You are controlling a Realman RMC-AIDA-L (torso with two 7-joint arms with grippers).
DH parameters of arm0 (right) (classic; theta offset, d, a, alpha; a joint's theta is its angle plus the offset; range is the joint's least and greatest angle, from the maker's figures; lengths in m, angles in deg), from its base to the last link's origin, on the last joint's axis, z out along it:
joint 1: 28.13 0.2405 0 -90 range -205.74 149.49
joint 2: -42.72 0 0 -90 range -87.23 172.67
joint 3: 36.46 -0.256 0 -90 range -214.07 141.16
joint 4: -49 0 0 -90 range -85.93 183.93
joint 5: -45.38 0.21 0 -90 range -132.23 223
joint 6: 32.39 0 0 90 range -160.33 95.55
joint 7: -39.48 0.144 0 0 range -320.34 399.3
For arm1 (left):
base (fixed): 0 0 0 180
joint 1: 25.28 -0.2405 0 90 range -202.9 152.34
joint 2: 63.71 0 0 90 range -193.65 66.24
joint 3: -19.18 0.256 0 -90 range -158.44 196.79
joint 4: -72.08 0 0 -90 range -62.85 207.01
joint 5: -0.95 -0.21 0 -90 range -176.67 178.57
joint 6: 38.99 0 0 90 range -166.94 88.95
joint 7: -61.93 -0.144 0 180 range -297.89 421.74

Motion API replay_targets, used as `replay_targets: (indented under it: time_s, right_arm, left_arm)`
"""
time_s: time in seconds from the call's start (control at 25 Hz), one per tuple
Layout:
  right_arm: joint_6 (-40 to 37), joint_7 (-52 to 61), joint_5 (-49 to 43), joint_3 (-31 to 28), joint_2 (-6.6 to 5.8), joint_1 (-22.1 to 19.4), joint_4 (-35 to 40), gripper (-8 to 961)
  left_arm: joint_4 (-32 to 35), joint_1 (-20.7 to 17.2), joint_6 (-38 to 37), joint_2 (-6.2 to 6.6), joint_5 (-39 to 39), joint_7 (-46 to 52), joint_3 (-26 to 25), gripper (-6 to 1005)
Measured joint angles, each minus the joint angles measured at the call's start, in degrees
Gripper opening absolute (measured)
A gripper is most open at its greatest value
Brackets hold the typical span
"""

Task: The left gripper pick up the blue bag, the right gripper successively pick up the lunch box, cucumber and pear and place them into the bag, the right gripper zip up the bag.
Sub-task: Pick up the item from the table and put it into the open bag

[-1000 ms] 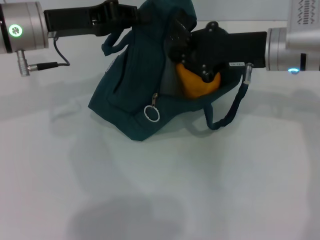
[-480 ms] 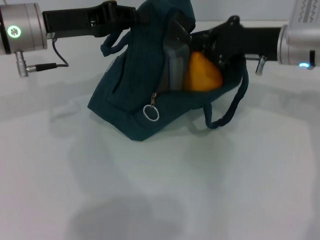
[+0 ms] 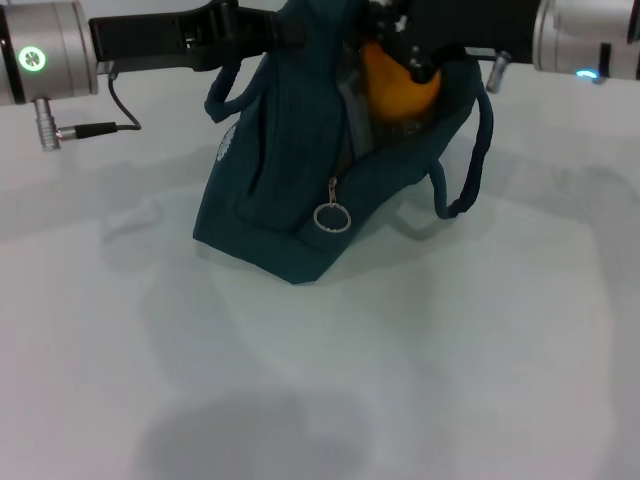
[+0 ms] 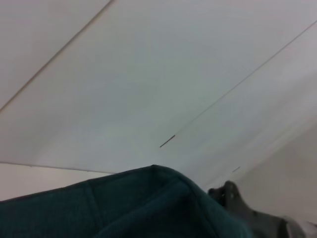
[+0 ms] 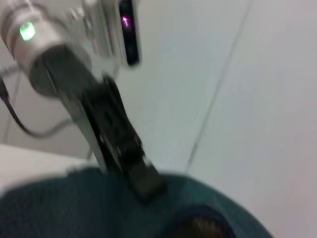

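1. Left gripper [image 3: 272, 25] clamps the blue bag [image 3: 290, 180] by its top edge.
2. Right gripper [image 3: 405, 45], fingers hidden, is closed beside the pear [image 3: 398, 85] inside the opening.
3. Fabric looks soft; grasp the zipper ring [image 3: 331, 217].

surface: plain white matte tabletop [image 3: 400, 380] filling the lower and middle frame of the head view | marks: soft grey shadow patches in the lower left and centre of that tabletop | backdrop: pale white wall panels [image 4: 148, 74] crossed by thin diagonal seam lines in both wrist views
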Motion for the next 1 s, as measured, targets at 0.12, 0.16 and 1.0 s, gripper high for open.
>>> replay_targets:
  time_s: [0.12, 0.16, 1.0]
  right_arm:
    - [-2.83, 0.13, 0.65, 0.36, 0.07, 0.48, 0.50, 38]
    - [-3.07, 0.13, 0.65, 0.42, 0.11, 0.58, 0.71, 38]
    - [6.83, -3.96, 0.79, 0.75, 0.04, -0.57, -4.34, 39]
  left_arm:
    - [0.00, -0.01, 0.10, 0.05, 0.00, -0.12, -0.09, 61]
    - [0.00, -0.01, 0.17, 0.11, 0.00, -0.18, -0.10, 61]
    - [0.00, 0.22, 0.54, 0.54, 0.01, -0.11, -0.15, 62]
